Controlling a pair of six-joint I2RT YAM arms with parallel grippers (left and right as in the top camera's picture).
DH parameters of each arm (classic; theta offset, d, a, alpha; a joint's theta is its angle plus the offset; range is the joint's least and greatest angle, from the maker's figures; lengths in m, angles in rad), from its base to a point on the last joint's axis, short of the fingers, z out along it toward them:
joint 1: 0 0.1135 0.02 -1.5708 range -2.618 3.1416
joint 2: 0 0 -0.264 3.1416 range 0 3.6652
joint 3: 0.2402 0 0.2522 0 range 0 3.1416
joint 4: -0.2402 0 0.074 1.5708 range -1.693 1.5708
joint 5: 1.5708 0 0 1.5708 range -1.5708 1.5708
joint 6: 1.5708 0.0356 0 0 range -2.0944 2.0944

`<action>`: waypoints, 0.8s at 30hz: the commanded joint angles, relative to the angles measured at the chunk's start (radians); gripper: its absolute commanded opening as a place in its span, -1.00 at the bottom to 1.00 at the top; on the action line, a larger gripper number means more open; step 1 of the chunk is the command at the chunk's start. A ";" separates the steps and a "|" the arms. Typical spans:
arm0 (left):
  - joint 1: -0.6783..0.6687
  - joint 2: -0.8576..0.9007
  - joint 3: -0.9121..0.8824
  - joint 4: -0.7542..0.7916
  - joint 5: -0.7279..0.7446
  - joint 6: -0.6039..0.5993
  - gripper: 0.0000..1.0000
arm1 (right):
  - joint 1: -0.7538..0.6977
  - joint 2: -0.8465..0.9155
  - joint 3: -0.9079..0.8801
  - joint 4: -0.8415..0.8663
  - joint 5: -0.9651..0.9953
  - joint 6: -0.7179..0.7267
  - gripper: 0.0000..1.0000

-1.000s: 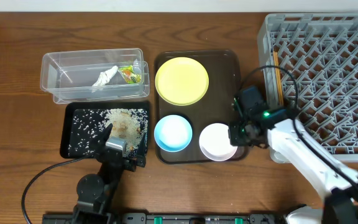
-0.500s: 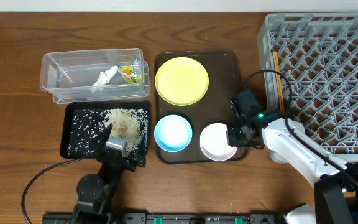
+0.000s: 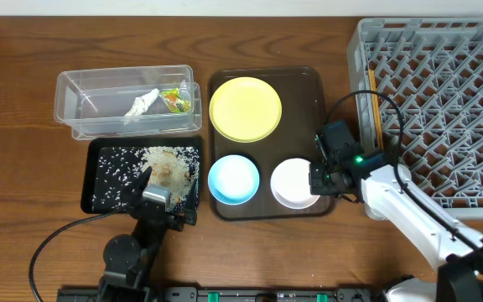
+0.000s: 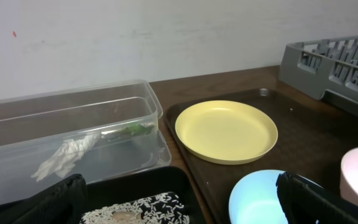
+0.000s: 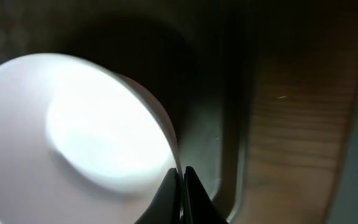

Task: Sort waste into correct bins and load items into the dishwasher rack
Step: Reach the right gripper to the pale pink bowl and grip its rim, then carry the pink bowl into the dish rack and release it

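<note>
our right end effector (image 5: 180, 186) pinches the right rim of the white bowl (image 3: 293, 184) on the brown tray (image 3: 309, 84), with the dishwasher rack (image 3: 443, 101) lying just to its right.

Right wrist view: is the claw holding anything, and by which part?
The right claw pinches the small white bowl by its rim, one finger on each side of the wall.

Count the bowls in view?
2. The light-blue bowl sits front-left on the brown serving tray; the white bowl sits front-right, its rim pinched in the right gripper. None seem hidden.
</note>
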 commanded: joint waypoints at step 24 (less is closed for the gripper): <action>0.006 -0.008 -0.021 -0.024 0.018 0.006 0.99 | -0.016 -0.458 0.006 0.110 1.197 -0.181 -0.97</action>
